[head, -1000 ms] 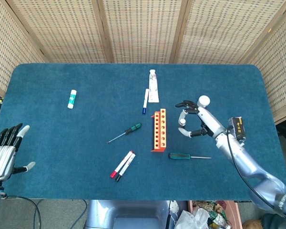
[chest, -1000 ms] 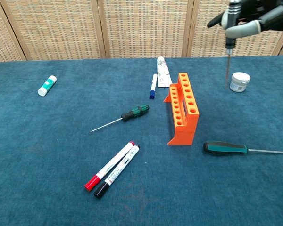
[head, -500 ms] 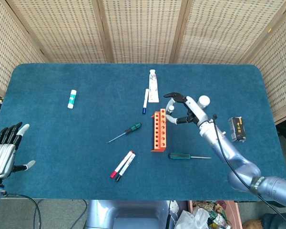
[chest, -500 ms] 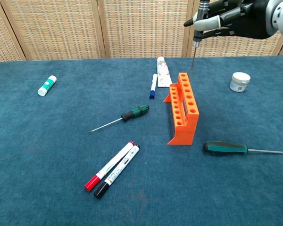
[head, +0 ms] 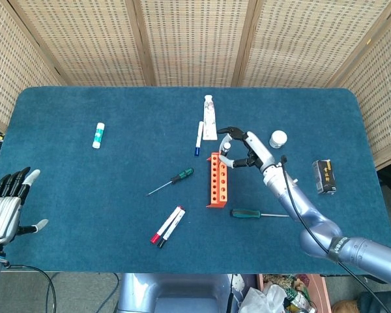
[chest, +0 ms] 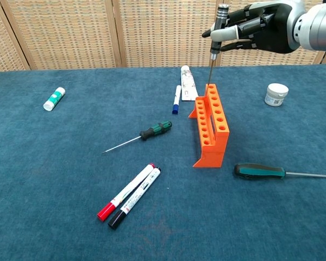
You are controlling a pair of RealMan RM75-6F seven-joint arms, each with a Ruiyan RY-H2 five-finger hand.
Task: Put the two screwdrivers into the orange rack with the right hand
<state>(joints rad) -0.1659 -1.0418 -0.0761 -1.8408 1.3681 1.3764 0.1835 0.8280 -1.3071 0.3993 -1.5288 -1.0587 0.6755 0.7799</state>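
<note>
right hand [chest: 261,31] holding screwdriver [chest: 214,54], over orange rack [chest: 212,122]

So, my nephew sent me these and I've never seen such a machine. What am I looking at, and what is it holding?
It is a two-armed robot with human-like hands, steered by a person. One picture looks down from its head, the other looks forward from its chest. The right hand pinches a thin screwdriver upright, its tip at the far end of the orange rack. The left hand holds nothing, at the table edge. On the blue table also lie two green-handled screwdrivers, a red and a black marker, a blue pen, a tube, a glue stick, a small white jar and a small dark box.
</note>
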